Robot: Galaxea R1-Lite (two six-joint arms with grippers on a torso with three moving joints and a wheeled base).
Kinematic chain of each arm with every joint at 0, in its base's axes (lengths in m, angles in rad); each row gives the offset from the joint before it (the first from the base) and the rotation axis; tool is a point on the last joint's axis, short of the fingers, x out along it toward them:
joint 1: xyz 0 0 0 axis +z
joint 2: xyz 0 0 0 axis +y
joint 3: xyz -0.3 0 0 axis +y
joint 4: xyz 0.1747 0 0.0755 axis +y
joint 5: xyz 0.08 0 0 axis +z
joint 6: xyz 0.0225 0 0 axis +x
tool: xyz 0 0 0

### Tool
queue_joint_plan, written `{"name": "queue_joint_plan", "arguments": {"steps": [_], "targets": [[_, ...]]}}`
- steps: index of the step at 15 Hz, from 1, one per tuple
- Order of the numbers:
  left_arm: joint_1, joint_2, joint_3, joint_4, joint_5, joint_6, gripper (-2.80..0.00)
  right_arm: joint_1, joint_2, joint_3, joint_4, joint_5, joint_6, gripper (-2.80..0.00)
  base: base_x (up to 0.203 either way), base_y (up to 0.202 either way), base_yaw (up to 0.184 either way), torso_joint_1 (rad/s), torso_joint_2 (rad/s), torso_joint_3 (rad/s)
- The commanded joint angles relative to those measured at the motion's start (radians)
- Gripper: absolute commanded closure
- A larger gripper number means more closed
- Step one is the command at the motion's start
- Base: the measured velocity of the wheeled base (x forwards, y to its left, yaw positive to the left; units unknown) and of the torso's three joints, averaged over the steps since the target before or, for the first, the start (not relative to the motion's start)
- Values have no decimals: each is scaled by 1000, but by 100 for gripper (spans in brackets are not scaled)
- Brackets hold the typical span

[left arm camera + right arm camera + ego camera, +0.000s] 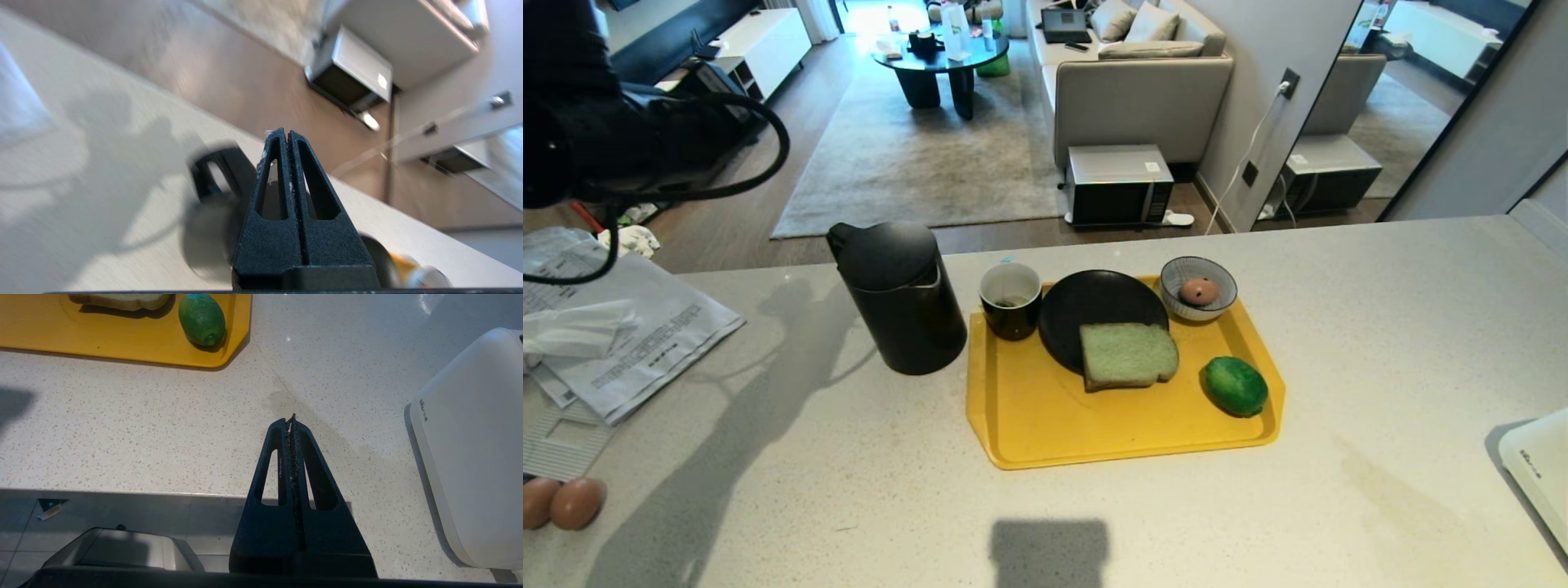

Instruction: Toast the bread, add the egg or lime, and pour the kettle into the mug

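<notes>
The black kettle (894, 298) stands on the counter just left of the yellow tray (1045, 425). On the tray are the black mug (1010, 300), a black plate (1094, 310) with the green-tinted bread (1127, 355) lying half on it, the lime (1236, 385), and a striped bowl (1217, 276) holding an egg (1199, 291). My left arm (645, 139) hangs raised at the far left, above and left of the kettle. Its left gripper (287, 132) is shut and empty, with the blurred kettle (212, 220) below it. The right gripper (291, 418) is shut and empty over the counter's near edge, short of the lime (202, 318).
Papers (621, 335) lie on the counter's left part, with two brown eggs (562, 502) near the front left corner. A white toaster (1539, 474) sits at the right edge, also in the right wrist view, toaster (474, 449). Beyond the counter are a floor, a sofa and a microwave (1119, 184).
</notes>
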Motion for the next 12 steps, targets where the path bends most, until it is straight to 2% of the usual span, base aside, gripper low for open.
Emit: {"name": "queue_joint_plan", "arguments": {"steps": [1,5,8,9,12], "targets": [[54,-60,-9,-30,6,103,0,0,0,0,0,0,-1,0,0,0,0,0,0,0],[210,-161,-4,-176,4,349,0,0,0,2,0,0,-1,0,0,0,0,0,0,0],[225,-270,2,-191,-3,439,0,0,0,2,0,0,-1,0,0,0,0,0,0,0],[226,-316,8,-190,-25,460,0,0,0,0,0,0,-1,0,0,0,0,0,0,0],[231,-515,105,-137,-158,509,0,0,0,1,0,0,-1,0,0,0,0,0,0,0]]}}
